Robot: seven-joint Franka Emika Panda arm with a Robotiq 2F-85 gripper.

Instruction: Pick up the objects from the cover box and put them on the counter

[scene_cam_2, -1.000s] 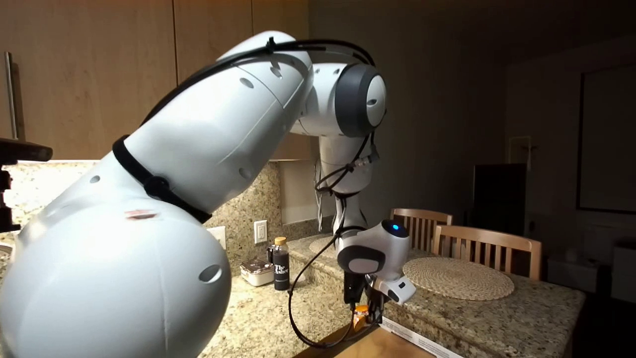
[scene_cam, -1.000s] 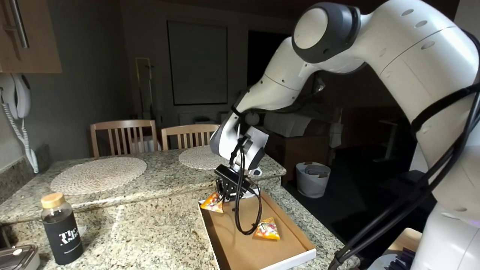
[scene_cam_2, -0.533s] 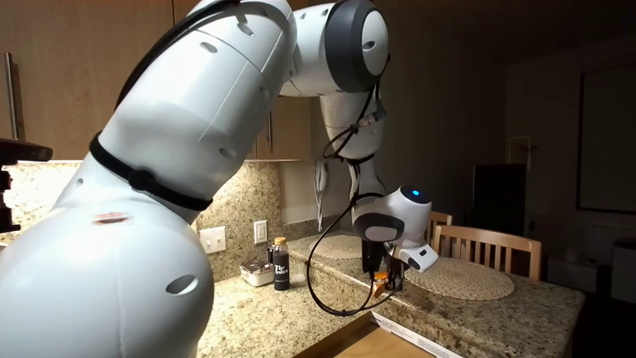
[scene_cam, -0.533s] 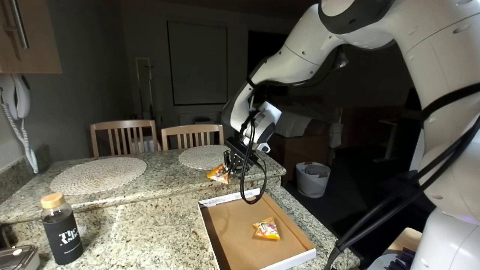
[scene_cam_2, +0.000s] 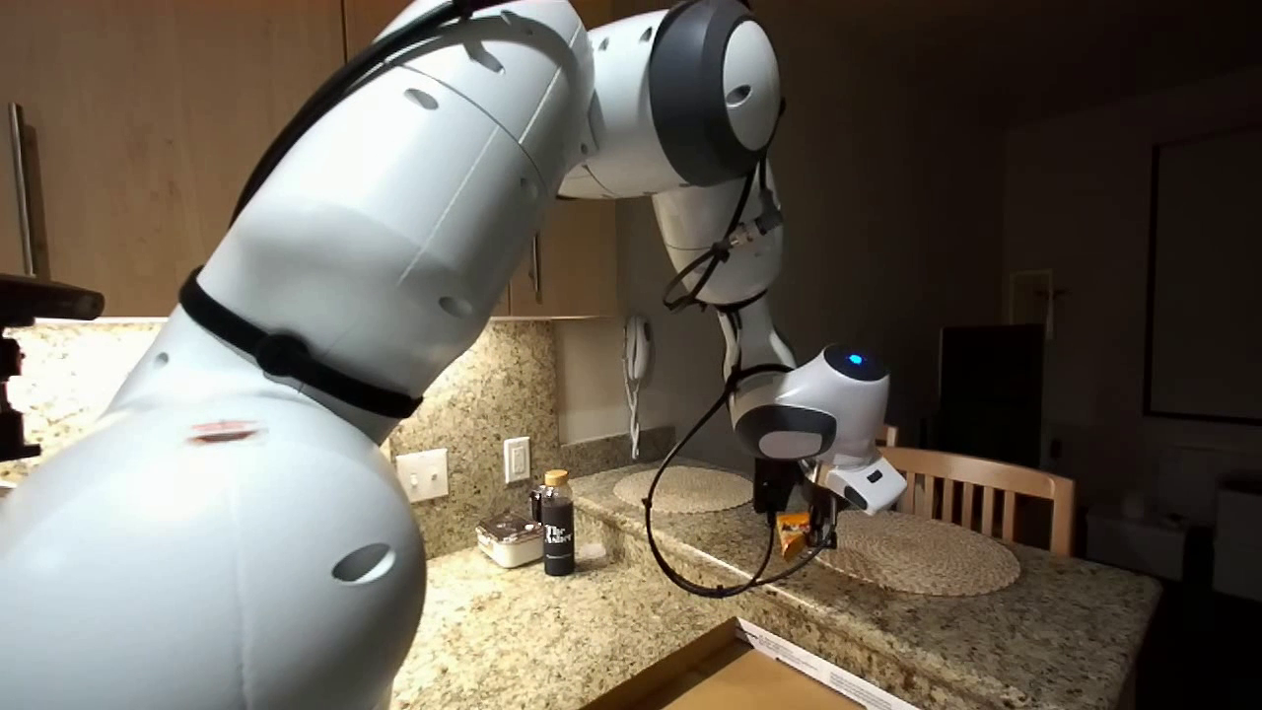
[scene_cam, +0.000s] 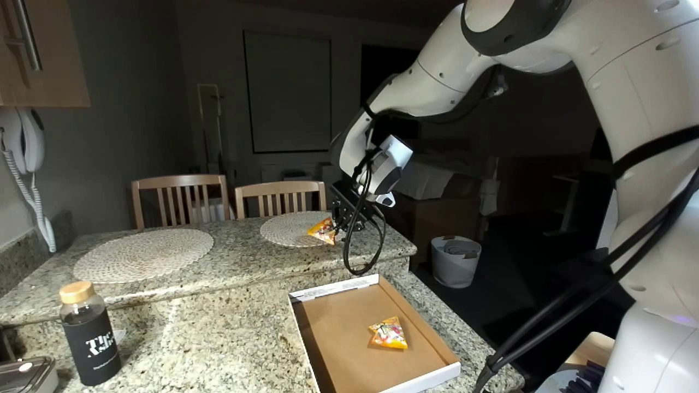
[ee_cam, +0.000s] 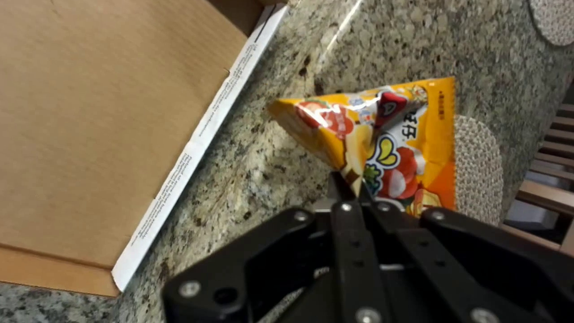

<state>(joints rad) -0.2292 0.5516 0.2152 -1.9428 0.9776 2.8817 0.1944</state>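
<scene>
My gripper [ee_cam: 352, 186] is shut on one orange-yellow wedge-shaped packet [ee_cam: 403, 148], pinching it at its edge. The held packet also shows in both exterior views [scene_cam: 323, 231] [scene_cam_2: 792, 535], raised above the upper level of the granite counter [scene_cam: 235, 251], by a round placemat. The second orange-yellow packet [scene_cam: 390, 333] lies inside the cover box toward its right side; it is out of view in the wrist view. The cover box [scene_cam: 344, 355], white-rimmed with a brown floor, sits on the lower counter; its floor also shows in the wrist view [ee_cam: 112, 112].
Two pale round placemats [scene_cam: 144, 254] [scene_cam: 289, 228] lie on the upper counter. A step [scene_cam: 229, 286] separates the two counter levels. A dark bottle with a wooden cap [scene_cam: 90, 333] and a lidded container [scene_cam_2: 510, 539] stand on the lower counter. Chairs [scene_cam: 278, 196] stand behind.
My gripper has lifted the packet out of the box's far corner and carried it up and away from the box, over the upper counter. The second packet and the box have not moved.
</scene>
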